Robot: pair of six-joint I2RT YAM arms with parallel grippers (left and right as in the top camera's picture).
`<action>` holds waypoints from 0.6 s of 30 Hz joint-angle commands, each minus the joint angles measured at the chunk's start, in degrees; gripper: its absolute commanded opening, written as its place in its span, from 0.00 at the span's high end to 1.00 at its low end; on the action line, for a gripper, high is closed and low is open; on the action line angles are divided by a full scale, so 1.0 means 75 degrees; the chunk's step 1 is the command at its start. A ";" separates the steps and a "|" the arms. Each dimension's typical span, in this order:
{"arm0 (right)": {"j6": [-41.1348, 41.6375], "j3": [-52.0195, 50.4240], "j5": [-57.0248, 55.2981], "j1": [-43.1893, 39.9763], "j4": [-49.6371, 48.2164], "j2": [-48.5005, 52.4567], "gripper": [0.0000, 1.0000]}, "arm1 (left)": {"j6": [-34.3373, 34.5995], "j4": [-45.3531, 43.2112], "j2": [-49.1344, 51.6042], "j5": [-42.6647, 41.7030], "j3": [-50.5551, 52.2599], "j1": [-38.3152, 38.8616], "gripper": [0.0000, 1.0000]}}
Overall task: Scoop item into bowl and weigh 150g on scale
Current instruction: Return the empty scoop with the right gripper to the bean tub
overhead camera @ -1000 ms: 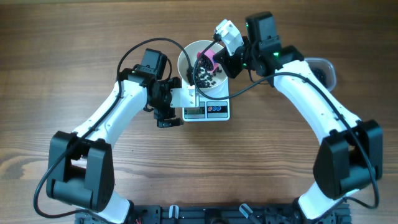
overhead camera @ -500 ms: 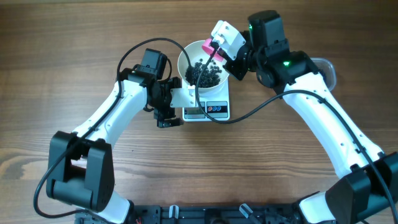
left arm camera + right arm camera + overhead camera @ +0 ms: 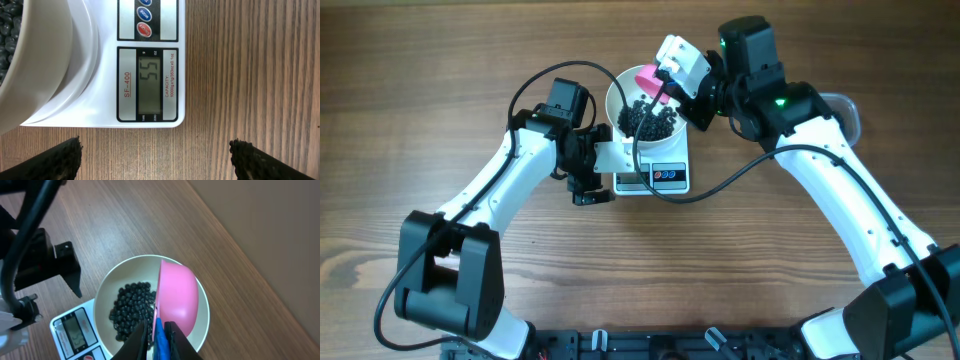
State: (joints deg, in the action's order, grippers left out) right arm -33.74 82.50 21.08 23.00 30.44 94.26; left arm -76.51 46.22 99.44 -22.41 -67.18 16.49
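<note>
Overhead, the white bowl (image 3: 612, 100) sits on the scale (image 3: 665, 182) mid-table (image 3: 440, 60), with the black beans (image 3: 648, 120) heaped inside it. The right gripper (image 3: 156, 339) pinches the blue handle (image 3: 159, 329) of a pink scoop (image 3: 177, 297), which is tipped on edge over the bowl's far side. The left gripper (image 3: 155, 160) hovers just left of the scale, spread wide and empty. The scale's display (image 3: 150, 80) shows 55.

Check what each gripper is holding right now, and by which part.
Right gripper pinches the pink scoop by its handle, with the scoop tipped on edge over the white bowl. Left gripper is open, holding nothing.
</note>
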 commanded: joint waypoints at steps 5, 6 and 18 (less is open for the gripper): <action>0.0283 0.0122 0.0501 0.0017 -0.0248 -0.0023 0.96 | -0.0143 0.0003 0.0079 -0.0152 0.0079 -0.0020 0.00; 0.0452 0.0122 0.0425 -0.0017 -0.0321 -0.0058 0.96 | -0.0143 0.0003 0.0079 -0.0152 0.0079 -0.0020 0.00; 0.1944 0.0143 0.0396 -0.3147 0.0851 -0.0956 0.96 | -0.0143 0.0003 0.0079 -0.0152 0.0079 -0.0020 0.00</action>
State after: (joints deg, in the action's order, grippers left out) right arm -19.92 82.54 23.51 3.49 34.02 88.60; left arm -76.51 46.22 99.44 -22.41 -67.18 16.49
